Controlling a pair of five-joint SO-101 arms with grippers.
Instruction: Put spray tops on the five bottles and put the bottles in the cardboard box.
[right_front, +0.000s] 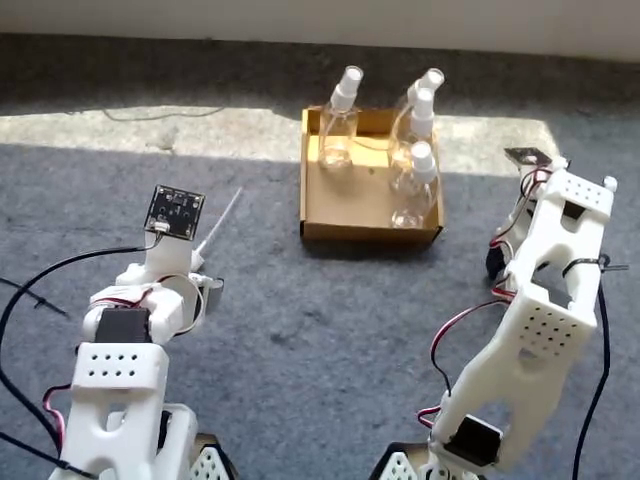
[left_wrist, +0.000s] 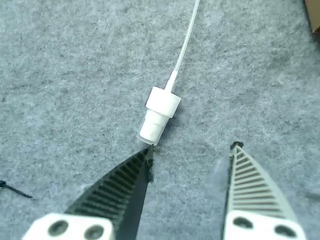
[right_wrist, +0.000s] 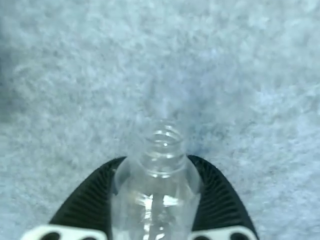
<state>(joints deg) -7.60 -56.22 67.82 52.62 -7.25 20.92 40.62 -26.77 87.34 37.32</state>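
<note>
1. Right up front: the right tool (right_wrist: 157, 164) clamped round a clear bottle (right_wrist: 161, 145), open neck pointing away from the wrist, no top on it yet, grey bench (right_wrist: 250, 75) beyond.
2. Next up, the left tool (left_wrist: 192, 148): spread wide, gripping nothing, hanging low over the bench with its fingertips a little way above the loose spray top (left_wrist: 160, 112). Lying on its side, that one, with its long thin tube (left_wrist: 185, 40) trailing away.
3. Over in the cardboard box (right_front: 345, 230): counting four bottles (right_front: 338, 135) standing upright with tops on. So probably down to the last pair here.
4. Ways to botch it, just guessing:
   - Closing off-centre and flicking the top away instead of catching it, since it isn't centred between the fingers.
   - Bending or snagging that floppy tube, or missing the narrow neck while threading it in.
   - Squeezing the thin bottle too hard, or letting it twist in the grip while pushing the top on.
   - Knocking over the standing ones when dropping number five in; looks crowded on one side of the box.
5. Brands or writing: can't read any. No labels on the bottles, nothing legible on the box.
</note>
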